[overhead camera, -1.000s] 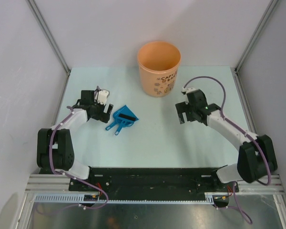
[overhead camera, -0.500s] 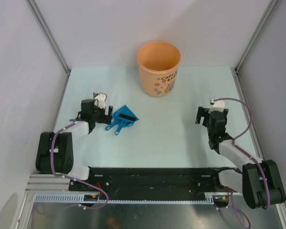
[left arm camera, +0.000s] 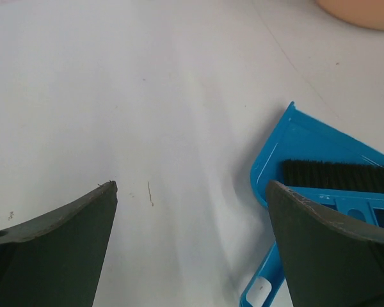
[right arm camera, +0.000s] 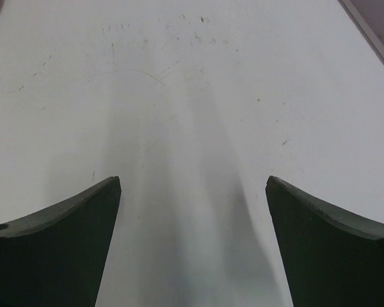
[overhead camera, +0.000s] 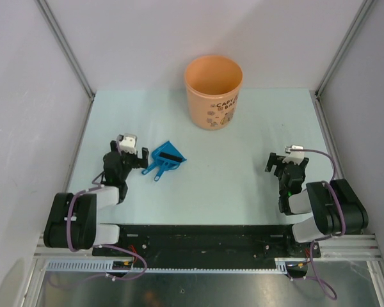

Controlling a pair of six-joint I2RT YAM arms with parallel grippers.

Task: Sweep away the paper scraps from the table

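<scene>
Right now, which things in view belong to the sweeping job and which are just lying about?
Job: table; dustpan; brush lying in the dustpan; probably the bucket, as bin. No scraps in view.
Lying about: nothing loose that I see; only walls and rail.

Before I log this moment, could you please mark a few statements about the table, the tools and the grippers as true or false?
1. The left gripper and the right gripper both stand open and empty. True.
2. The blue dustpan lies on the table beside the left gripper, with a brush in it. True.
3. The orange bucket lies tipped on its side. False: the orange bucket stands upright near the table's far edge.
4. Several paper scraps lie between the arms. False: none show in any view.
5. The right gripper hangs over the dustpan. False: only table surface shows under it.
</scene>
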